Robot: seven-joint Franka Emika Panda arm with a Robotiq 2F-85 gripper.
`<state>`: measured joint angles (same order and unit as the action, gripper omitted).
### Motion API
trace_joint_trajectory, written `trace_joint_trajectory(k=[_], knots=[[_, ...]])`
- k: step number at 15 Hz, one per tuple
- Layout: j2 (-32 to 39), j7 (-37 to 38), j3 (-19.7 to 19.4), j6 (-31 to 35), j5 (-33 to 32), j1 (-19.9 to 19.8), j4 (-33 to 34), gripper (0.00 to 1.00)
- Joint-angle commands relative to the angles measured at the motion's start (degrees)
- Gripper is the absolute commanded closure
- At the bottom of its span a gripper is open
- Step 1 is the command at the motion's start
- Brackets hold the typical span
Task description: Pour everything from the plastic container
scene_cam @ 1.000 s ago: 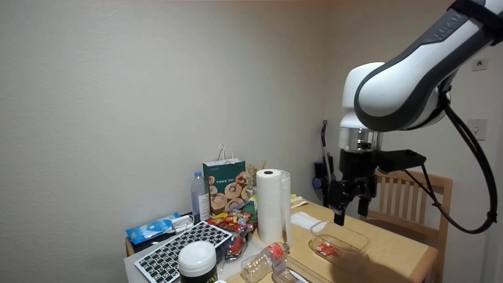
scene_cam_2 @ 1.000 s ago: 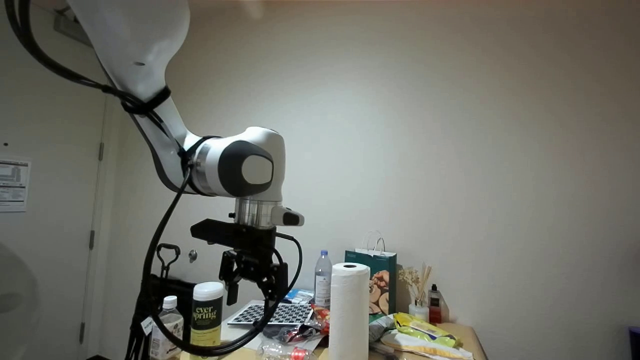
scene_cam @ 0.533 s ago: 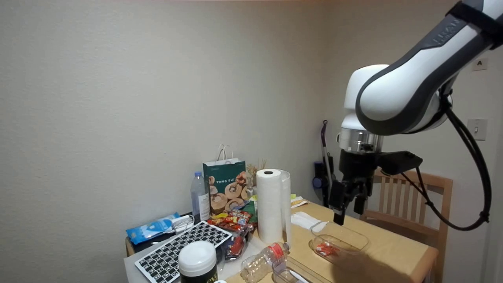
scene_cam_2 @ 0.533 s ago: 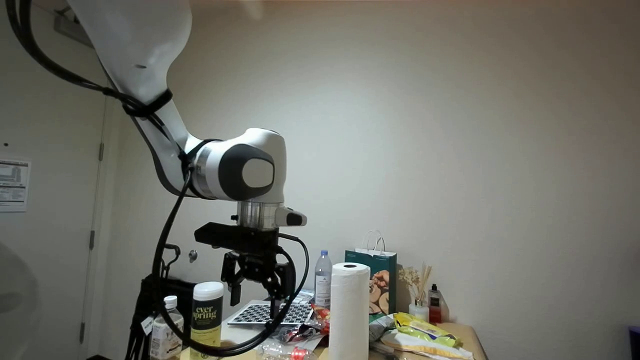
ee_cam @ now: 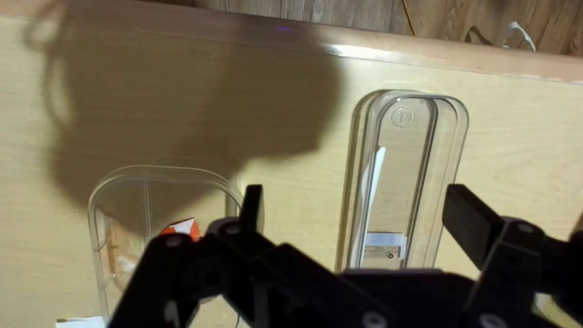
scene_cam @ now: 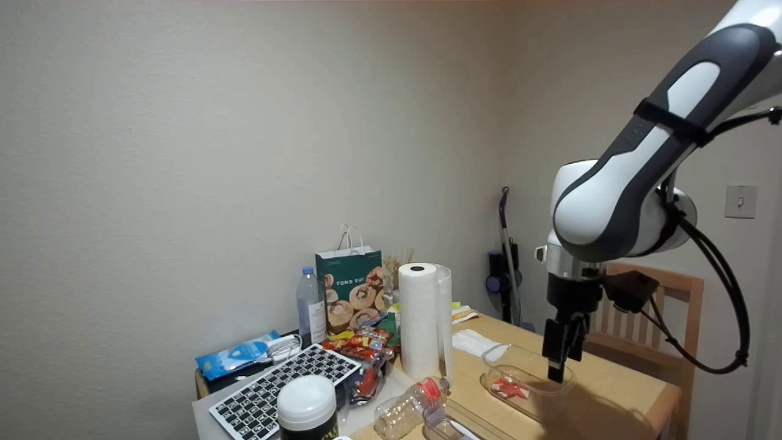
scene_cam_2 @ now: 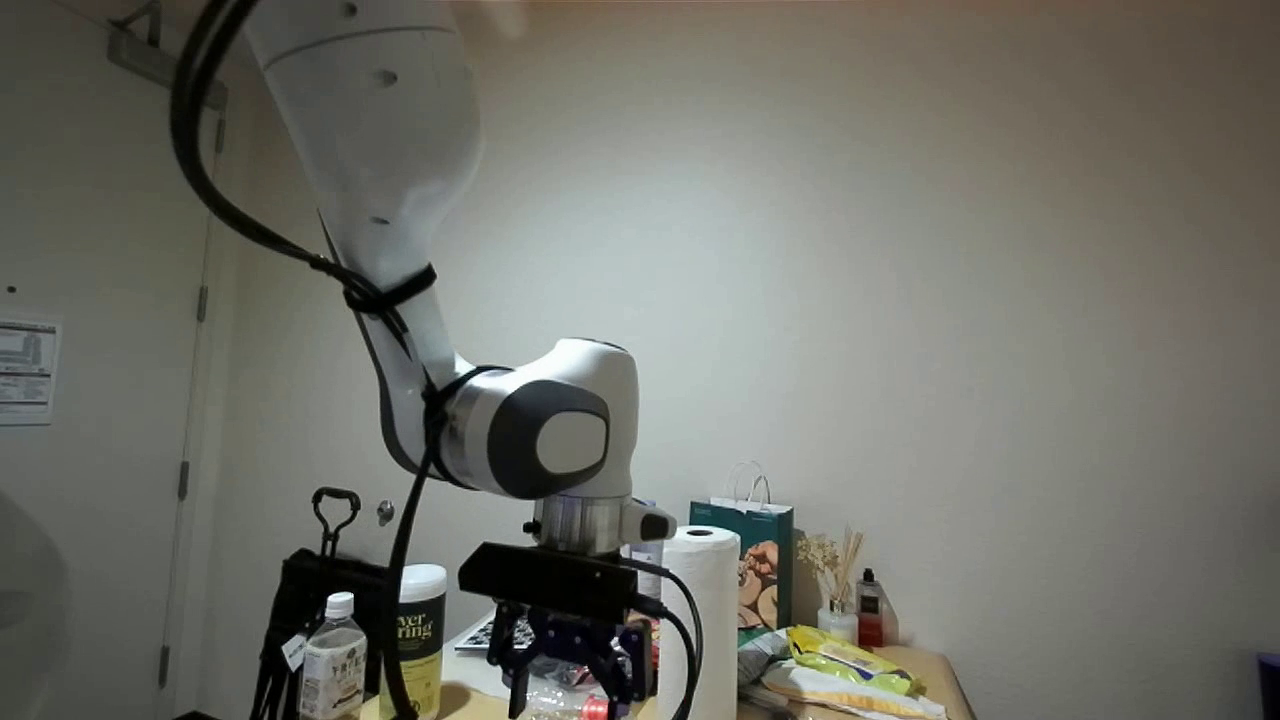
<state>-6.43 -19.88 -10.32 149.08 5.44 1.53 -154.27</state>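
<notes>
The plastic container (scene_cam: 519,360), a see-through shallow tub with rounded corners, stands on the table with reddish bits (scene_cam: 508,387) in it. It also shows at the lower left of the wrist view (ee_cam: 157,196), partly hidden by the gripper. My gripper (scene_cam: 566,363) is open and empty, well above the table by the container. In the wrist view my gripper (ee_cam: 356,205) has its jaws wide apart; the left finger overlaps the container's right edge. A long narrow see-through tub (ee_cam: 403,182) with a white strip inside lies below and between the fingers.
A clear bottle with a red label (scene_cam: 406,409), a paper-towel roll (scene_cam: 420,324) and a white-topped tub (scene_cam: 307,403) stand or lie on the table. Snack bags (scene_cam: 366,342) and a checkered board (scene_cam: 287,391) are farther along. A wooden chair (scene_cam: 635,330) stands behind the table edge.
The arm has come down and my gripper is lower, moved rightward in both exterior views. The wrist has turned somewhat. The gripper stays open, and the container and its bits have not moved.
</notes>
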Motion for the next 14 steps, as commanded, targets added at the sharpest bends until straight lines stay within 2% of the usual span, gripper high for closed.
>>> trace_joint_trajectory(k=[1,5,7,10,12,14], knots=[[1.3,-0.1,1.7,0.1,0.2,-1.7,0.6,0.0],[2.4,-0.1,1.8,0.9,1.8,-1.7,1.5,0.0],[4.0,5.8,1.7,4.1,-2.7,-3.5,2.4,0.0],[7.8,17.3,0.5,10.3,-18.1,-8.0,5.0,0.0],[11.0,22.4,-0.7,11.5,-26.3,-10.0,8.1,0.0],[14.4,24.2,-1.7,12.4,-28.9,-10.3,11.2,0.0]])
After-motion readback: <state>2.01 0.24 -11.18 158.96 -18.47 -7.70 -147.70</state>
